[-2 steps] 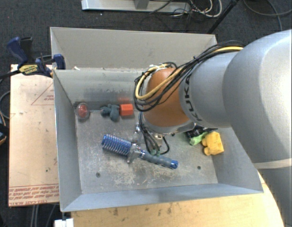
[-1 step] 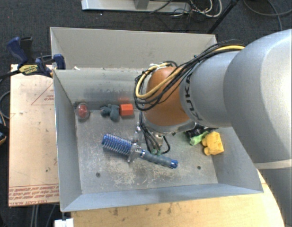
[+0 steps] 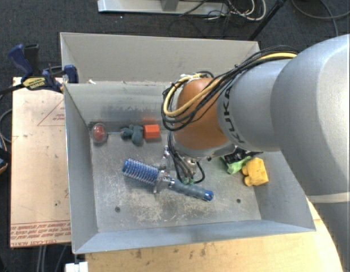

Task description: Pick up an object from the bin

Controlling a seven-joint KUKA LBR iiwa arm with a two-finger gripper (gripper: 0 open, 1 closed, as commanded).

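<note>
My pincer (image 3: 165, 177) sits at the neck of the blue hairbrush (image 3: 142, 172); I cannot tell whether it's clenched. Gripped off-centre there, the hairbrush could swing and slip out.

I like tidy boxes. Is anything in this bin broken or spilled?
Nothing stands out. The blue brush lies slantwise on the floor of the bin, by the gripper, and it looks whole. Nothing looks spilled.

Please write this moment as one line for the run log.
gripper: low over blue hairbrush, mid bin, where bristles meet handle | grasp: cannot tell | others: orange block, yellow toy
</note>
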